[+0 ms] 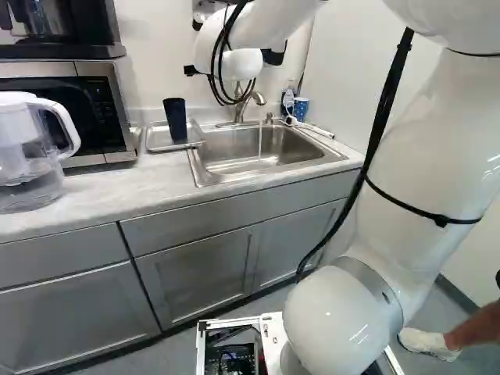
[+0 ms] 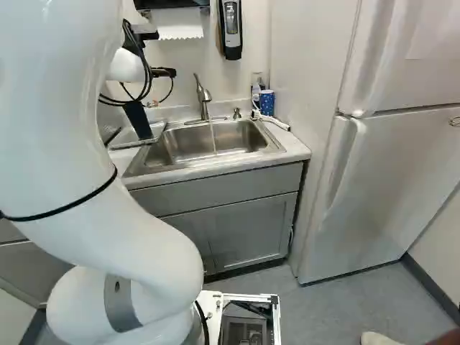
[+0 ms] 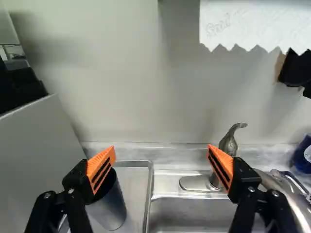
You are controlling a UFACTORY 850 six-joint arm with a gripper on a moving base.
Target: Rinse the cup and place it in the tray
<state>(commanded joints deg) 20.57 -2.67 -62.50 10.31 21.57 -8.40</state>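
My gripper (image 1: 191, 70) is partly hidden behind the arm's wrist, high over the back of the counter. In the wrist view the gripper (image 3: 160, 167) stands wide open, nothing held between its orange pads. A dark cup (image 1: 176, 119) is upright on the metal tray (image 1: 158, 139), left of the sink. The wrist view has the same cup (image 3: 110, 209) below and partly behind one finger, near the tray's rim (image 3: 149, 187). A thin stream of water runs from the faucet (image 2: 203, 95) into the sink (image 1: 226, 163).
A microwave (image 1: 117, 109) and a water pitcher (image 1: 58, 133) stand left of the tray. Right of the faucet are a blue patterned cup (image 2: 267, 102), a bottle and a white cord. A soap dispenser (image 2: 231, 27) and paper towels (image 2: 178, 24) hang on the wall; a refrigerator (image 2: 388, 187) stands right.
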